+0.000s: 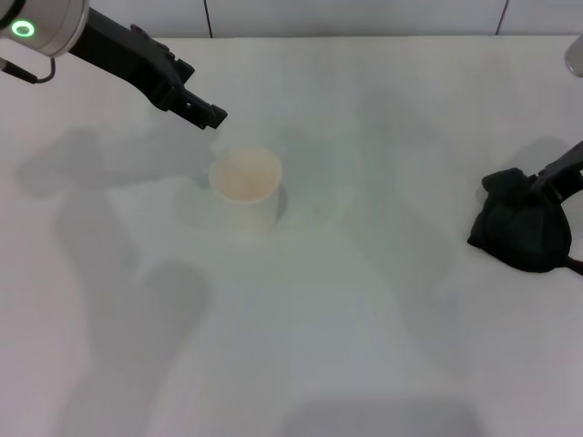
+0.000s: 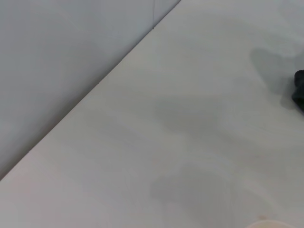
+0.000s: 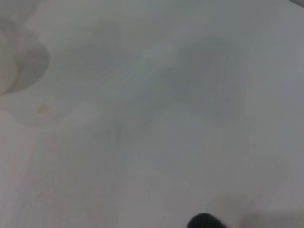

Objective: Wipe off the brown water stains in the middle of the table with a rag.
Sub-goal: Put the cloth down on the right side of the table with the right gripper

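Observation:
The black rag sits bunched in a lumpy heap at the right edge of the white table. My right gripper reaches in from the right and is shut on the rag's gathered top. A sliver of the rag also shows in the left wrist view. One small orange-brown water stain lies on the table close to the white cup. In the head view the stain does not show. My left gripper hovers just beyond the cup, up and to its left.
The white cup stands upright mid-table, its inside pale tan, with a faint wet sheen around its base. A grey wall runs along the table's far edge. A dark blob shows in the right wrist view.

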You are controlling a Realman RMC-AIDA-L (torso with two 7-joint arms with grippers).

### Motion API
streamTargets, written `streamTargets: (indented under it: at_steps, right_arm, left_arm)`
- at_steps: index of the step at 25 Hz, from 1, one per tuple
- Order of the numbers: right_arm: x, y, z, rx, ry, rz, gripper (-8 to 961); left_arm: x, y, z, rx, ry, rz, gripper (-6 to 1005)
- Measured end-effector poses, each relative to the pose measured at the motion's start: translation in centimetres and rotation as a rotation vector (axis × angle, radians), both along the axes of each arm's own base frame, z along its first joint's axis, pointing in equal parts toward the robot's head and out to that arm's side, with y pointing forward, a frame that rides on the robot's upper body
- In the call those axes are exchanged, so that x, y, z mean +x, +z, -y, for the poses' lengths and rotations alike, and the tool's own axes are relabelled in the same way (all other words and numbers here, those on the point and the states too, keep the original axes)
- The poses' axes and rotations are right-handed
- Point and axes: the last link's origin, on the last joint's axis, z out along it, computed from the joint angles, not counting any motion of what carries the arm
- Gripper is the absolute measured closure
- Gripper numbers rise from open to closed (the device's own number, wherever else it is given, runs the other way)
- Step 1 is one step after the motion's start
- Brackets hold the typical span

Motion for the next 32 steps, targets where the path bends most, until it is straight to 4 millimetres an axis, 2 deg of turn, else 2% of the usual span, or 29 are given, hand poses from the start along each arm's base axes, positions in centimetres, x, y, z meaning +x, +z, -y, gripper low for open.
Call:
streamTargets:
  at_steps: [5,14,24,25,28,32]
  right_arm:
    - [0.7,0.6,0.1,0.02,-0.035,-0.03,737]
    - [0.8,1.1,0.0,0.038,-0.057,-0.058,525]
    - [0.5,1.1,0.0,0.033,-0.055,-0.071,129]
    - [0.4,1.1,0.0,0.031,-0.051,-0.078,92]
    - [-0.9,1.4,0.0,0.024,-0.017,-0.148,84]
    - [-3.1,2.4,0.6,0.003,0.077,-0.355,79]
  left_arm:
    - [0.1,0.0,0.0,0.0,-0.002,0.0,118]
    - [0.0,0.0,0.0,-0.004,0.001,-0.006,118]
    - [0.0,-0.1,0.1,-0.005,0.001,-0.007,119]
    - [0.0,-0.1,0.1,-0.008,0.001,-0.006,119]
    - [0.7,-0.2,0.6,-0.044,-0.006,0.036,119]
    - [3.1,0.7,2.2,-0.128,-0.043,0.186,119]
